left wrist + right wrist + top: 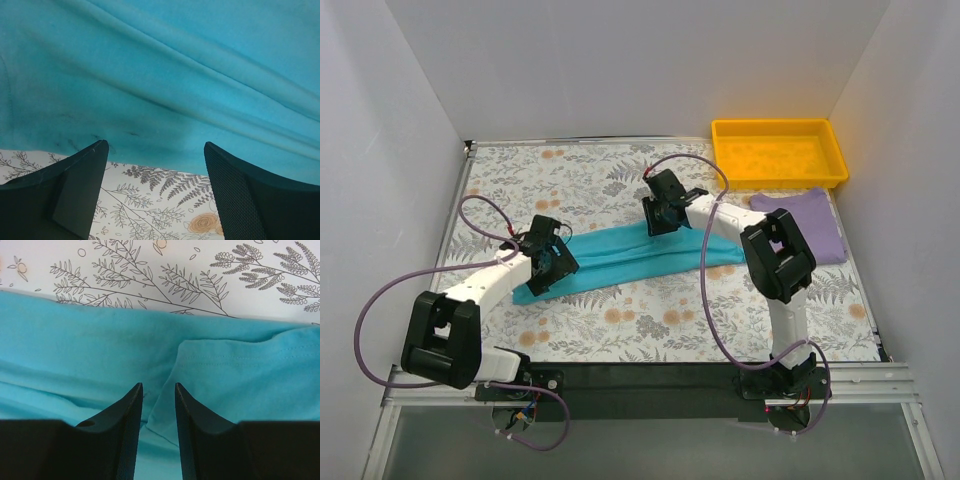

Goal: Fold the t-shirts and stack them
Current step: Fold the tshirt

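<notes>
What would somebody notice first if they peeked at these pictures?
Probably the teal t-shirt, bunched into a long strip across the middle of the flowery table, with the left claw and right claw over it. Next, the bright yellow tray in the far right corner, with the lavender t-shirt just in front of it.

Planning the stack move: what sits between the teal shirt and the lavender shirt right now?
The right arm's elbow stands over the gap between teal shirt and lavender shirt in the top view; table beneath is hidden.
</notes>
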